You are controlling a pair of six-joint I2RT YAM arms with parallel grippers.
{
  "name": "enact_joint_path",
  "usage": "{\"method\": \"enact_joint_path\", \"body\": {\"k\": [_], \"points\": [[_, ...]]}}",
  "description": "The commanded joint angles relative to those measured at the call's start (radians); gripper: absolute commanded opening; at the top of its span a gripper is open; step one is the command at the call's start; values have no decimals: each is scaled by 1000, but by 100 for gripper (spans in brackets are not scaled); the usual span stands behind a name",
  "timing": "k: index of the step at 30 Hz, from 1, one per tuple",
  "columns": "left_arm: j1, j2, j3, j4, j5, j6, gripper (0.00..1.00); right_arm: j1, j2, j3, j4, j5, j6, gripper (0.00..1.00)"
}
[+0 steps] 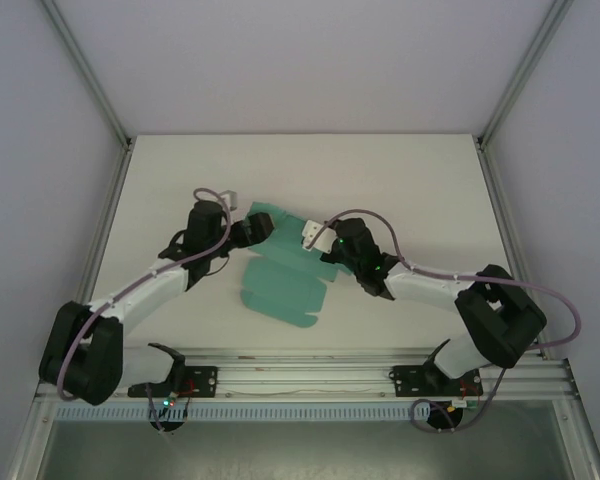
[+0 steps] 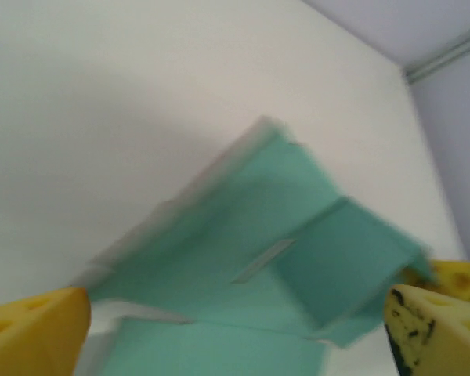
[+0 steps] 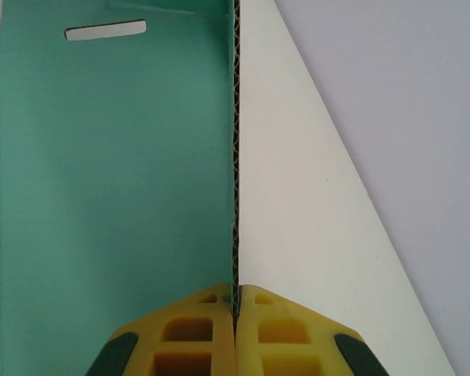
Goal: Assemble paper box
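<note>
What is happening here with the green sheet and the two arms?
Two robot arms are working on a teal-green paper box that is not yet assembled; most of the sheet lies flat on the white table. The right gripper is shut on the edge of one panel. The left gripper is open at the sheet's far left end, with a partly raised flap in front of its spread fingers, not clamped.

place: lab robot cell | white table | aluminium frame posts | blank walls
</note>
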Motion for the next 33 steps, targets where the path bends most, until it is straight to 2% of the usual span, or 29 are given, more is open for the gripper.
{"method": "enact_joint_path", "body": {"k": [1, 7, 10, 16, 23, 33], "points": [[75, -43, -55, -159, -96, 63, 100, -14, -33, -1, 15, -20, 18, 0], [126, -34, -83, -224, -142, 101, 100, -29, -44, 3, 25, -32, 33, 0], [134, 6, -99, -196, -175, 118, 100, -38, -52, 10, 9, -50, 42, 0], [151, 111, -98, -84, -168, 117, 97, -40, -66, 8, -3, -80, 52, 0], [152, 112, -142, 141, 26, 153, 95, -40, -70, 12, -20, -70, 62, 0], [135, 122, -208, 337, 261, 151, 88, -45, -54, 42, -14, -67, 119, 0]]}}
